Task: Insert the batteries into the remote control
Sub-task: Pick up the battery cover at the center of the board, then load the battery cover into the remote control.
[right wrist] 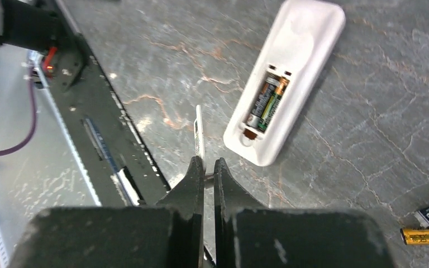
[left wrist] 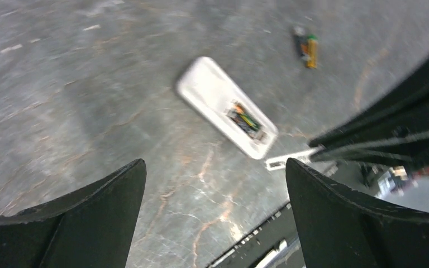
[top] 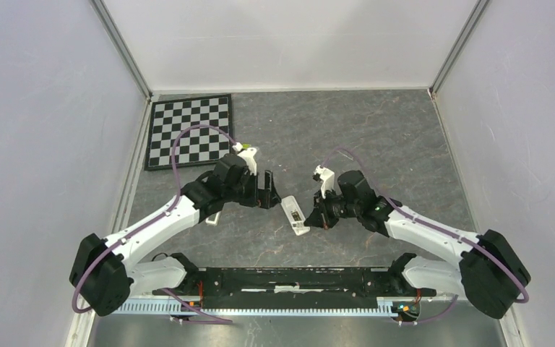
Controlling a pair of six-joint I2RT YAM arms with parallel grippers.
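The white remote control (right wrist: 290,72) lies back side up on the grey table, its compartment open with two batteries (right wrist: 268,103) in it. It also shows in the top view as the remote control (top: 295,215), and blurred in the left wrist view as the remote control (left wrist: 223,106). My right gripper (right wrist: 208,165) is shut on the end of a thin white battery cover (right wrist: 199,131), which it holds edge-on at the near end of the remote. Two loose batteries (right wrist: 427,234) lie at the right. My left gripper (left wrist: 215,163) hangs open and empty above the table, near the remote.
A checkerboard (top: 190,131) lies at the back left. A white flat piece (top: 213,215) sits partly under the left arm. The black base rail (top: 289,278) runs along the near edge. Loose batteries (left wrist: 307,49) lie to the right of the remote.
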